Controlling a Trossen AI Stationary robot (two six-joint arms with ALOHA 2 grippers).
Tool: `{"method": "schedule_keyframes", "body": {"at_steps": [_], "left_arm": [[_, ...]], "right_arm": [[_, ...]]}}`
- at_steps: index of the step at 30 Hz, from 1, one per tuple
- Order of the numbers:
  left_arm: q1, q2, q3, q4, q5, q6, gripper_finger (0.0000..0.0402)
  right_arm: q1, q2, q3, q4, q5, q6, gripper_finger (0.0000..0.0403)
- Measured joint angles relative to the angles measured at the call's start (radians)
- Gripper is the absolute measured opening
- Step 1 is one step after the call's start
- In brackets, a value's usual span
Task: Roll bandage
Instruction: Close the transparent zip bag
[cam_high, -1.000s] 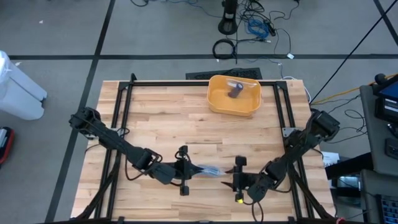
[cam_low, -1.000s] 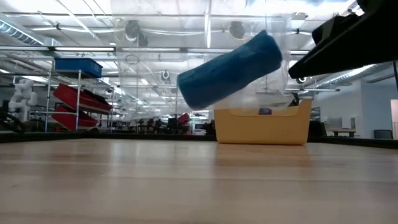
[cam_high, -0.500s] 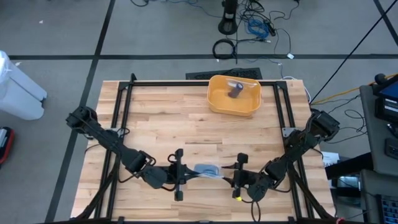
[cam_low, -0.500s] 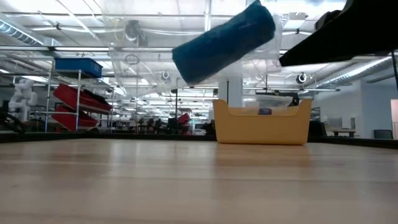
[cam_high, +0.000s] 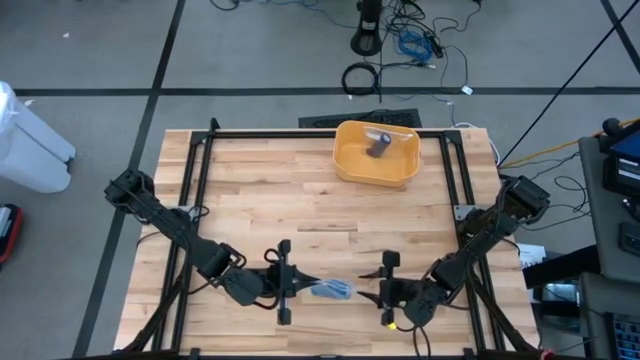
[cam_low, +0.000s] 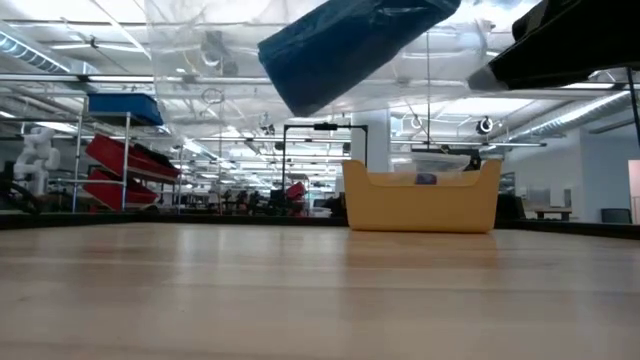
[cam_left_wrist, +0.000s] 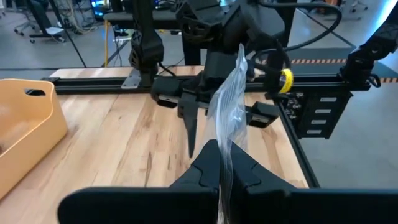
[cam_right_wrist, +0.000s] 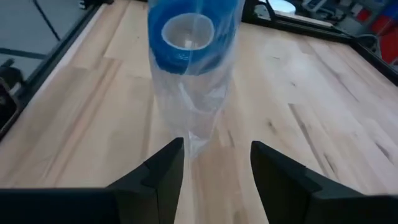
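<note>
The left gripper (cam_high: 296, 288), low in the centre of the high view, is clamped on a clear plastic wrapper (cam_left_wrist: 227, 106) holding a blue bandage roll (cam_high: 332, 290) above the light wooden table (cam_high: 270, 190). The right gripper (cam_high: 372, 293), fingers apart, faces it; the yellow plastic bin (cam_high: 377, 153) sits upper centre.

We see a pale wood plank table (cam_high: 300, 200), matt w/ visible grain. The blue bandage roll (cam_right_wrist: 186, 34) looks like soft matt cloth on a pale core, in a clear glossy plastic bag (cam_left_wrist: 227, 109). The yellow bin (cam_high: 376, 155) is smooth plastic. Gripper fingers (cam_right_wrist: 161, 171) are matt black.
</note>
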Motion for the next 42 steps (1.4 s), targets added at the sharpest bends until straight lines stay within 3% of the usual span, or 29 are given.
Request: {"method": "schedule_keyframes", "body": {"at_steps": [9,15,18,21,24,31,35,42], "left_arm": [[0.000,0.000,0.000,0.000,-0.003,0.000,0.0000],[0.000,-0.003,0.000,0.002,-0.007,-0.001,0.0000],[0.000,-0.003,0.000,0.002,-0.008,-0.002,0.0000],[0.000,-0.003,0.000,0.001,-0.008,-0.002,0.0000],[0.000,-0.003,0.000,0.002,-0.008,-0.003,0.0000],[-0.018,-0.005,0.000,0.041,-0.027,0.016,0.0000],[-0.027,-0.008,0.000,0.051,-0.027,0.023,0.0000],[0.001,-0.008,0.001,-0.105,-0.026,-0.125,0.0000]], "right_arm": [[-0.034,0.000,0.000,0.026,-0.142,0.009,0.0171],[-0.050,0.000,0.000,0.055,-0.149,0.002,0.0166],[-0.052,0.000,0.000,0.059,-0.157,0.018,0.0124],[-0.052,0.000,0.000,0.058,-0.157,0.005,0.0033],[-0.052,0.000,0.000,0.058,-0.155,0.004,0.0006],[-0.079,0.000,0.000,-0.059,-0.253,0.118,0.0000],[-0.079,0.001,0.000,-0.069,-0.254,0.113,0.0000],[-0.026,-0.063,0.000,-0.044,-0.242,0.046,0.0009]]}}
